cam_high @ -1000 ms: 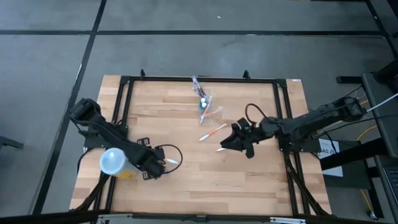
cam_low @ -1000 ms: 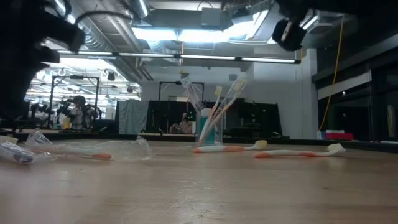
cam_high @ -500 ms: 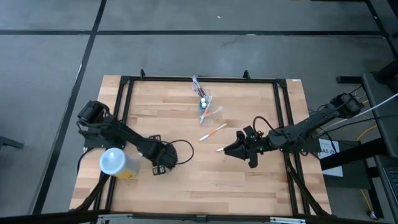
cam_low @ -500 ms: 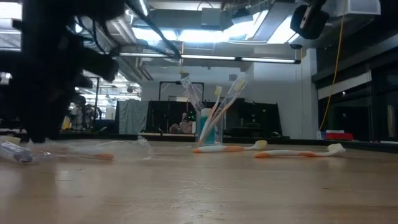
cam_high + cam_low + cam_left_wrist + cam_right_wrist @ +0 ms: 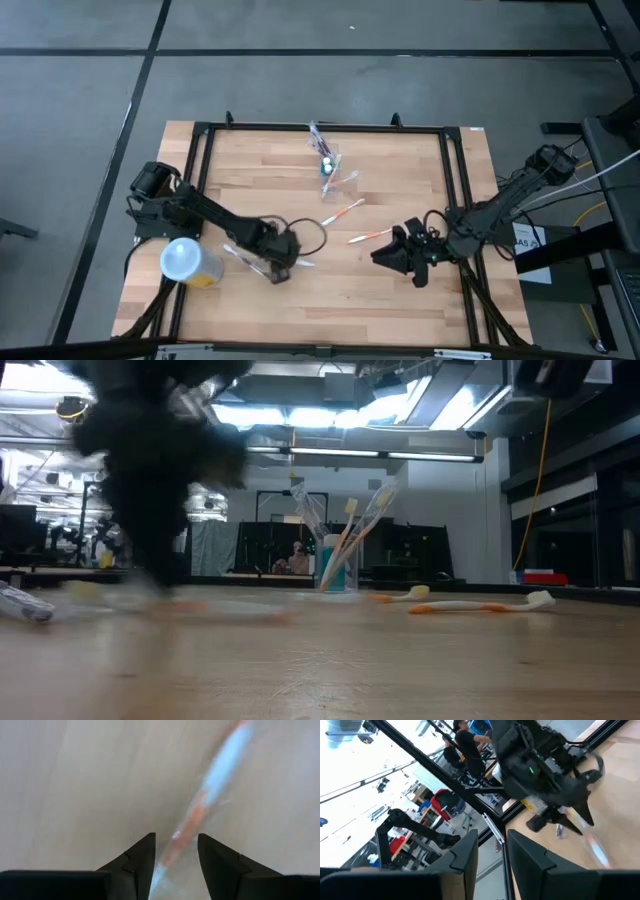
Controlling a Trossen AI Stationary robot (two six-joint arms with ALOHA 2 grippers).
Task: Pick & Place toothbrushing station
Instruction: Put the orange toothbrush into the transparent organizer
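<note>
The toothbrushing station (image 5: 327, 165), a small clear cup with several toothbrushes in it, stands upright at the table's far middle (image 5: 335, 565). Two loose orange-and-white toothbrushes (image 5: 342, 213) (image 5: 368, 236) lie flat near it. A toothbrush in a clear wrapper (image 5: 242, 256) lies at the near left. My left gripper (image 5: 283, 272) points down over it, open, with the wrapped toothbrush (image 5: 200, 805) running between its fingers. My right gripper (image 5: 378, 256) hangs open and level above the table's near right, with nothing between its fingers (image 5: 492, 845). My left gripper comes at the wrapped toothbrush from above with one finger (image 5: 140, 857) on each side of its orange part (image 5: 182, 832). The picture is blurred, and I cannot tell whether the fingers touch the brush or its wrapper. The brush lies on the table.
A yellow tub (image 5: 207, 274) with a pale round lid (image 5: 180, 258) stands at the near left corner, close by my left arm, on its near side. A black frame (image 5: 320, 127) runs around the tabletop. Bare wood (image 5: 340, 300) lies between the two grippers and along the near edge.
My left gripper has gone toward the table's right edge along the near part, has sunk, and has tipped more steeply downward over the wrapped toothbrush. My right gripper has swung away from the loose toothbrushes toward the near edge, staying level.
</note>
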